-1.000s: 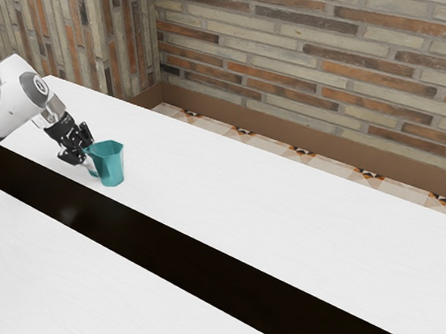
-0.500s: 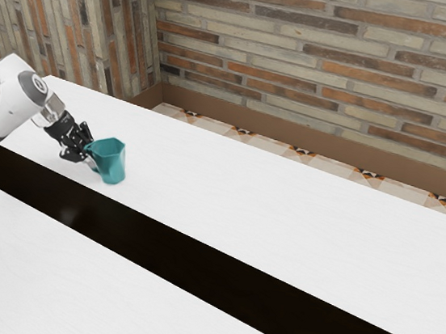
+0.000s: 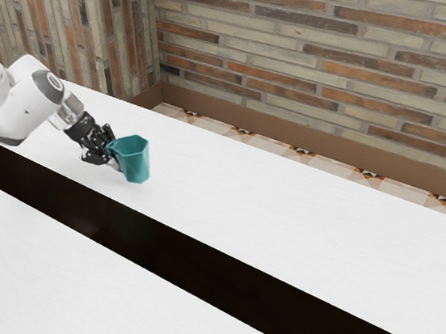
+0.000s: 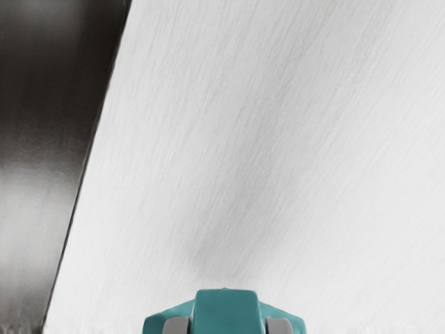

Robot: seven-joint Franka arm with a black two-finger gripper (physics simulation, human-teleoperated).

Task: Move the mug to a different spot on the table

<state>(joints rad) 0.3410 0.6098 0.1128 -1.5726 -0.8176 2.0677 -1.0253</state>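
A teal mug [image 3: 132, 157] hangs tilted just above the white table [image 3: 299, 209], near the exterior view's left. My black gripper [image 3: 110, 155] is shut on its handle side, with the arm reaching in from the left. In the wrist view the teal mug [image 4: 224, 312] shows right under my hand, with a grey fingertip [image 4: 176, 325] on either side of it and its faint shadow on the white table [image 4: 278, 139] beyond.
A wide black strip [image 3: 195, 261] runs across the table on the near side of the mug; it shows as the dark band [image 4: 49, 139] in the wrist view. Brick walls [image 3: 318, 56] stand behind the table's far edge.
My gripper has carried the mug up and toward the exterior view's right, away from where it stood. The mug has kept about the same tilt in the grip.
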